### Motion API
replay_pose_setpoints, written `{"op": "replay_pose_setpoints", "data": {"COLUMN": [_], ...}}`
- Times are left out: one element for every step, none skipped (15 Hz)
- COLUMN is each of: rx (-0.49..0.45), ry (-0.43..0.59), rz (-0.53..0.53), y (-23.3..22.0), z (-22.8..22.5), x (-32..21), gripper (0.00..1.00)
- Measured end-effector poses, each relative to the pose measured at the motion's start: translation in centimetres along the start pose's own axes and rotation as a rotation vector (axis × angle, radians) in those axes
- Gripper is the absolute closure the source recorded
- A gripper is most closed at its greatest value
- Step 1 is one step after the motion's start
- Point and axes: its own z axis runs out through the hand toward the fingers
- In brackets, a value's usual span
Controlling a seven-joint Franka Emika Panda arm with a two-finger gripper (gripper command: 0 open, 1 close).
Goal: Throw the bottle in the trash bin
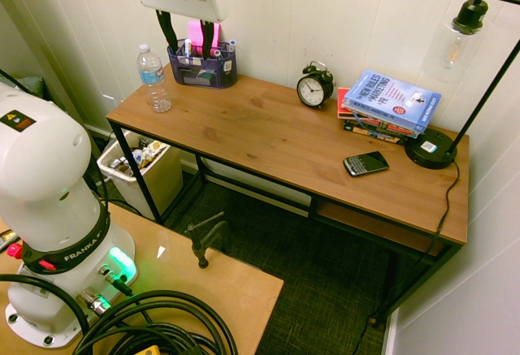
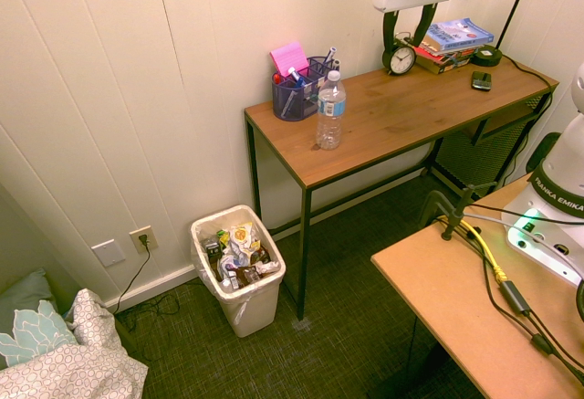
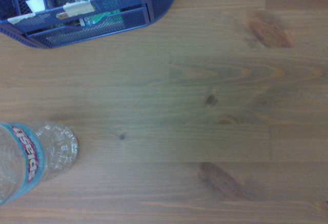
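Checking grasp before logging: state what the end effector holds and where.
Nothing. The end effector hangs open above the desk; the water bottle stands untouched.

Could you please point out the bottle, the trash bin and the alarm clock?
bottle (image 1: 153, 79): first exterior view, on its label band.
trash bin (image 2: 260, 300): second exterior view, on its front wall.
alarm clock (image 1: 310, 91): first exterior view, on its dial.

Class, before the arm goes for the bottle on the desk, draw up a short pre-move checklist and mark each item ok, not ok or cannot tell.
1. Bottle upright on the desk: ok.
2. Cap on: ok.
3. Gripper open and empty: ok.
4. Gripper directly above bottle: not ok, it hangs over the pen organiser.
5. Trash bin open-topped beside the desk: ok.
6. Room left in bin: cannot tell.
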Motion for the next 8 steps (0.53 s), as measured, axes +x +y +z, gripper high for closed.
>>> {"op": "replay_pose_setpoints", "data": {"rx": [-0.001, 0.003, 0.013, 0.025, 0.033, 0.042, 0.055, 0.062], "ry": [-0.002, -0.006, -0.01, -0.012, -0.01, -0.012, -0.013, -0.013], "rz": [0.001, 0.003, 0.003, -0.002, -0.016, -0.03, -0.046, -0.069], "y": [0.0, -0.1, -0.3, -0.7, -1.2, -1.7, -2.4, -3.2], "z": [0.1, 0.2, 0.3, 0.3, 0.4, 0.5, 0.4, 0.4], "x": [0.0, -0.1, -0.4, -0.8, -1.5, -2.3, -3.2, -4.2], "gripper": [0.0, 0.0, 0.0, 0.0, 0.0, 0.0, 0.0, 0.0]}}
